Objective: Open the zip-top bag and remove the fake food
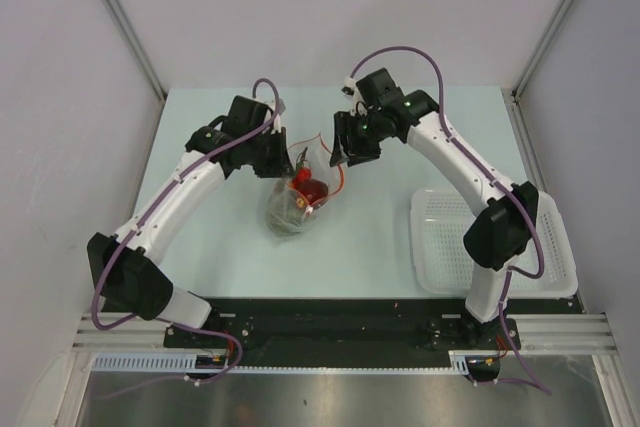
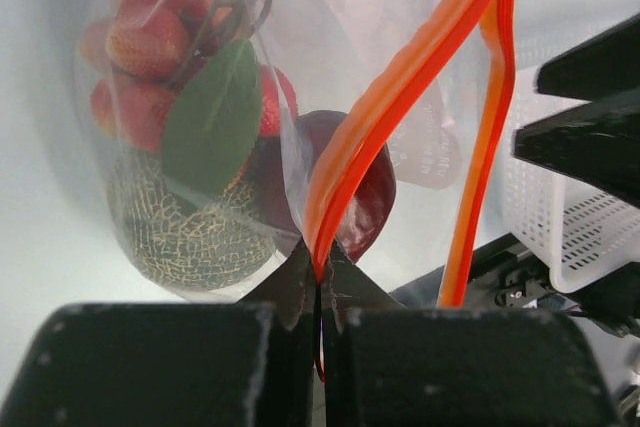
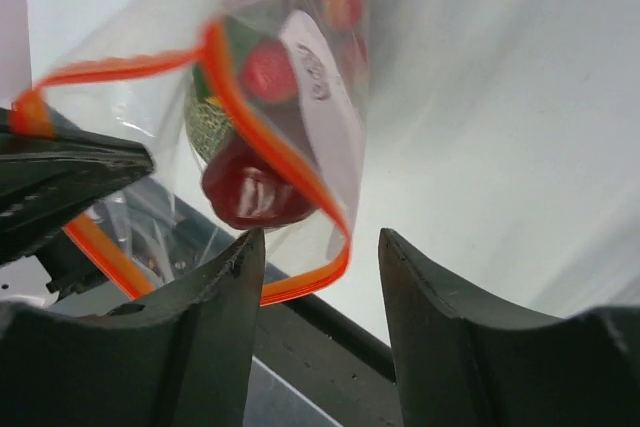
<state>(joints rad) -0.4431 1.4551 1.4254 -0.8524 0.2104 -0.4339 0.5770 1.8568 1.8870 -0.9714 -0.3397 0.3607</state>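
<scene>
The zip-top bag (image 1: 297, 199) hangs mid-table between both grippers, its red-orange zip strip (image 2: 395, 87) parted into a loop. The fake food is inside it: a dark red apple (image 2: 365, 192), red strawberries (image 2: 145, 47) with a green leaf, and a netted green melon (image 2: 185, 232). My left gripper (image 2: 320, 269) is shut on one side of the strip; in the top view that gripper (image 1: 284, 159) is at the bag's upper left. My right gripper (image 3: 318, 252) stands open, with the strip's lower corner (image 3: 325, 272) between its fingers, not pinched. It (image 1: 345, 154) sits at the bag's upper right.
A white mesh basket (image 1: 545, 247) lies at the table's right edge beside the right arm's base, and its wall (image 2: 560, 217) shows behind the bag in the left wrist view. Grey walls close in the table on three sides.
</scene>
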